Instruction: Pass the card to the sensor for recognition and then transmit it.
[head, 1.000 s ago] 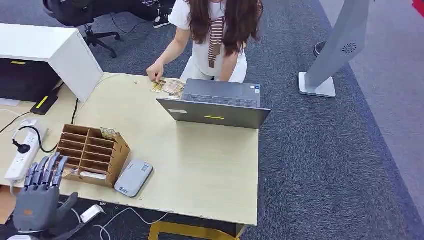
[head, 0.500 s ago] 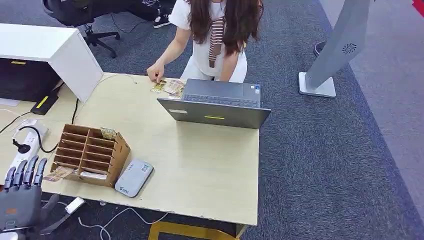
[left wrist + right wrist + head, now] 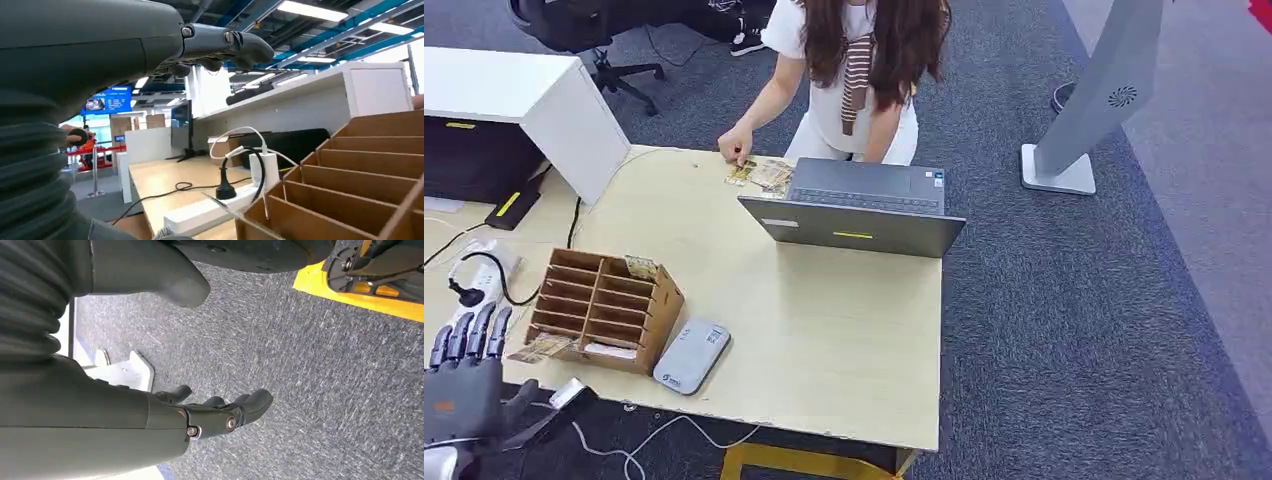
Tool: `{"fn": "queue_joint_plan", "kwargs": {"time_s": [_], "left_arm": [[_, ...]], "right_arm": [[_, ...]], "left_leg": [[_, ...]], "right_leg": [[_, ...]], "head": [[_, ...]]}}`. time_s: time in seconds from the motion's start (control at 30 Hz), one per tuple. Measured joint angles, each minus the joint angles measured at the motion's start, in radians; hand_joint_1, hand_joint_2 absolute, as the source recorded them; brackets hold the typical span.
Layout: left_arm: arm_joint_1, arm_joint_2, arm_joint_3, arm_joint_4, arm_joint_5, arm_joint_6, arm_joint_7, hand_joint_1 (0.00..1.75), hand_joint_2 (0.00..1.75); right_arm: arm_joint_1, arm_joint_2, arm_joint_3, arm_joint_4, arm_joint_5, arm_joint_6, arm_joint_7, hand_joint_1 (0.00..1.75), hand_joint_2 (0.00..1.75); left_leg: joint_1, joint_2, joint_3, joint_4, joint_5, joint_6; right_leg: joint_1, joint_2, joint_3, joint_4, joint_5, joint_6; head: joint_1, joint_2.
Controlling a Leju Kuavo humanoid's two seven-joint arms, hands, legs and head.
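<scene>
At the near left corner of the desk (image 3: 824,330), the left hand (image 3: 464,385) hangs released, fingers apart, holding nothing. The right hand (image 3: 215,415) dangles over grey carpet, also loose and holding nothing. The step looks like reaching for a card, and the likely one (image 3: 542,348) pokes out of the cardboard organizer (image 3: 604,305) at its near-left bottom slot. Best bet: the robot brings its fingers in low along the tabletop and pinches the exposed edge without shoving the box. The sensor (image 3: 692,356) sits just beside the organizer. A laptop (image 3: 854,215) and a person (image 3: 854,70) sit at the far side, with a power strip (image 3: 474,300) to the left.
</scene>
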State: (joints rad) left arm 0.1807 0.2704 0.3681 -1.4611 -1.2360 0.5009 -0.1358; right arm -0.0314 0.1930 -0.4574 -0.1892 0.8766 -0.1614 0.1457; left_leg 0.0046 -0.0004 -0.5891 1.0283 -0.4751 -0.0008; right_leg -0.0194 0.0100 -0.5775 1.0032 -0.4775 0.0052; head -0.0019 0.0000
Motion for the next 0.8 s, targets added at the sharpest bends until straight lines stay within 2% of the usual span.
{"fn": "queue_joint_plan", "kwargs": {"time_s": [0.5, 0.8], "left_arm": [[-0.034, 0.032, 0.0, 0.068, 0.0, -0.019, 0.051, 0.0, 1.75], [-0.053, 0.038, -0.004, 0.093, -0.026, -0.04, 0.052, 0.0, 1.75]], "right_arm": [[-0.002, 0.0, 0.0, 0.0, 0.016, 0.002, 0.0, 0.0, 1.75], [-0.002, 0.0, 0.0, 0.0, 0.019, 0.007, 0.001, 0.0, 1.75]], "left_leg": [[0.0, 0.0, 0.0, 0.0, 0.0, 0.0], [0.0, 0.0, 0.0, 0.0, 0.0, 0.0]], "right_leg": [[0.0, 0.0, 0.0, 0.0, 0.0, 0.0], [0.0, 0.0, 0.0, 0.0, 0.0, 0.0]], "head": [[0.0, 0.0], [0.001, 0.0]]}}
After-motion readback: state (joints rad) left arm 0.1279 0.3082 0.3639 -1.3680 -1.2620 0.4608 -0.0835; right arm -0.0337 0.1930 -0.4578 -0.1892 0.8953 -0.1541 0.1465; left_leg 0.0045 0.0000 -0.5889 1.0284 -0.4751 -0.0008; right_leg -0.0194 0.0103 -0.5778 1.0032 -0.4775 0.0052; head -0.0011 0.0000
